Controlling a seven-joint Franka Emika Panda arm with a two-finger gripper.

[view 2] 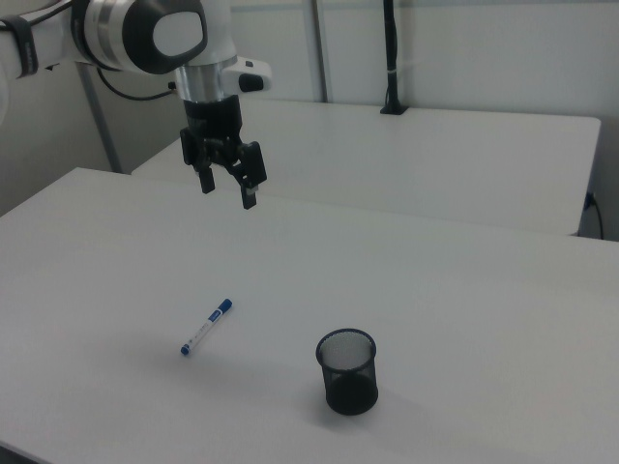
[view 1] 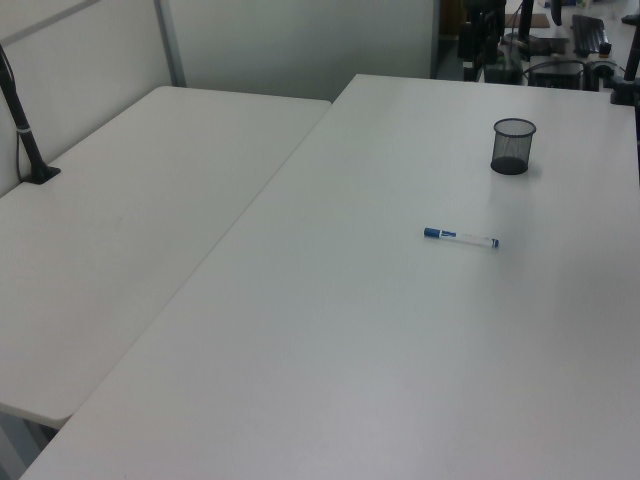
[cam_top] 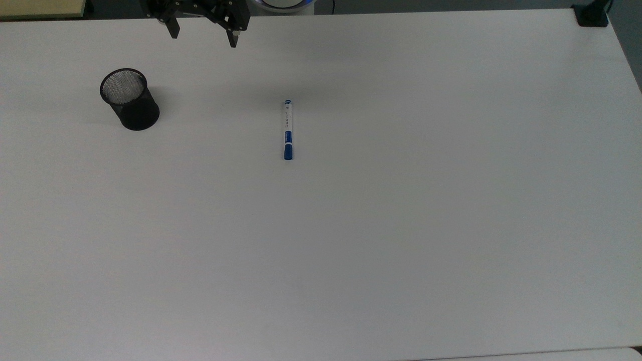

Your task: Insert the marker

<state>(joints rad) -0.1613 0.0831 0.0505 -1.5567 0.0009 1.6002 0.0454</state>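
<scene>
Claw (view 2: 227, 188) hangs high above the table (cam_top: 401, 225) — fingers spread wide, holding nothing.
Marker (cam_top: 288, 130) lies flat, well apart from the upright mesh cup (cam_top: 130, 99) — the right view best shows the arm (view 2: 145, 34).

even soft light, faint shadows

The table (cam_top: 351, 240) under me looks smooth, matt white. The cup (cam_top: 131, 100) at its ten o'clock is black wire mesh. The marker (cam_top: 288, 130) seems smooth plastic, my fingers (view 2: 249, 198) matt black.
</scene>
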